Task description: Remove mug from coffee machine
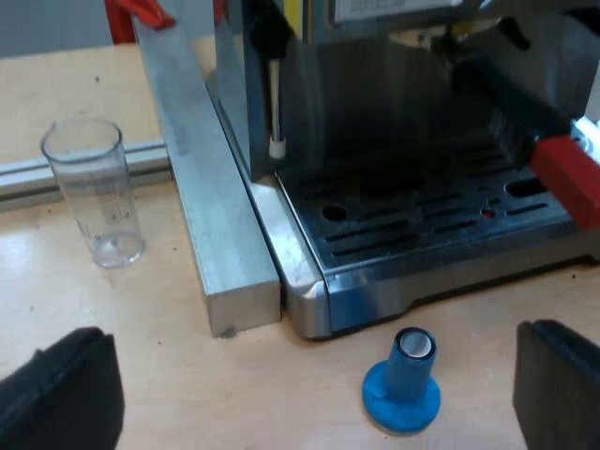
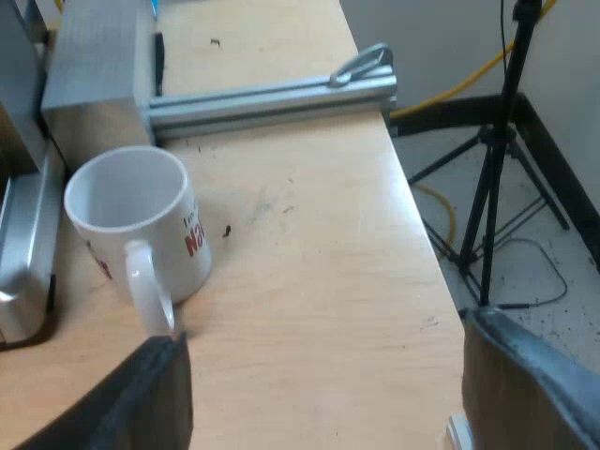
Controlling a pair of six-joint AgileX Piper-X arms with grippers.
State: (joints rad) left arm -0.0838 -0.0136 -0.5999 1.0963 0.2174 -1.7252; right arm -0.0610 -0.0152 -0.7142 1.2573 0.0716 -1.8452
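A white mug [image 2: 141, 230] with red lettering stands upright on the wooden table [image 2: 309, 281], beside the espresso machine's base [image 2: 23, 253], its handle turned toward my right gripper [image 2: 323, 394]. That gripper is open, its fingers spread wide, with nothing between them, just short of the handle. My left gripper [image 1: 314, 403] is open too, low over the table before the espresso machine [image 1: 422, 225]. Its drip tray [image 1: 412, 220] carries nothing. The holder's dark handle with a red end [image 1: 567, 173] juts from the machine's front. A blue tamper [image 1: 405, 380] stands on the table between the left fingers.
A clear measuring glass [image 1: 94, 192] stands beyond an aluminium bar [image 1: 211, 216] that runs along the machine's side. Another aluminium rail [image 2: 272, 94] crosses the table behind the mug. The table edge [image 2: 427, 253] drops to a floor with a tripod [image 2: 492, 178] and cables.
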